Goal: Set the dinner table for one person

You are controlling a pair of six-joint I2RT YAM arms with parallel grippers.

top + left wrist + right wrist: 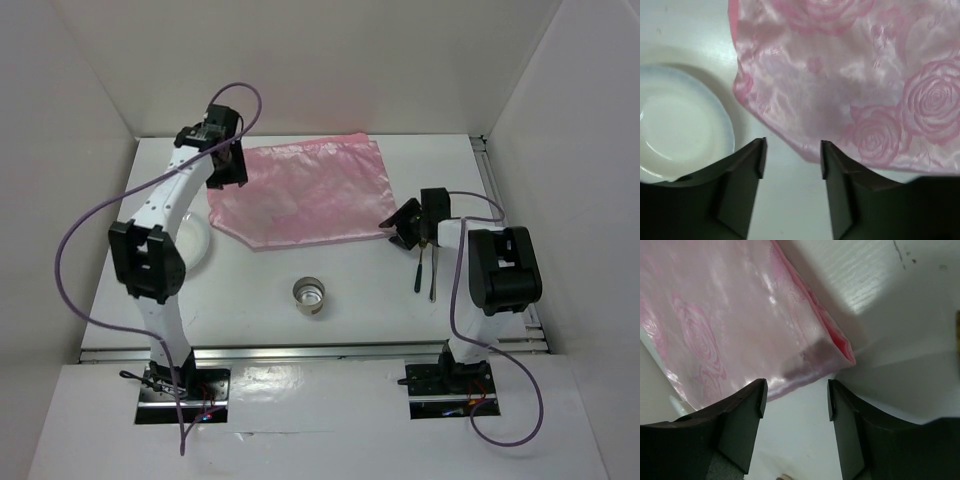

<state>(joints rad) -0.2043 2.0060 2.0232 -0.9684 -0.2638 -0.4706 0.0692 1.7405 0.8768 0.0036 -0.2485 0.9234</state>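
The white dinner table point(370, 300) carries a shiny pink rose-print cloth point(305, 190) spread flat at the back middle. My left gripper point(228, 170) is open and empty over the cloth's left edge; its view shows the cloth point(850, 75) and a white plate point(680, 125) beside it. My right gripper point(403, 228) is open and empty at the cloth's near right corner point(835, 352). The plate point(197, 240) is partly hidden under the left arm. A metal cup point(310, 296) stands at the front middle. Dark-handled cutlery point(425, 270) lies by the right arm.
White walls enclose the table at the left, back and right. Silver rails run along the front edge point(320, 350) and the right edge point(490, 180). A purple cable point(80, 240) loops off the left arm.
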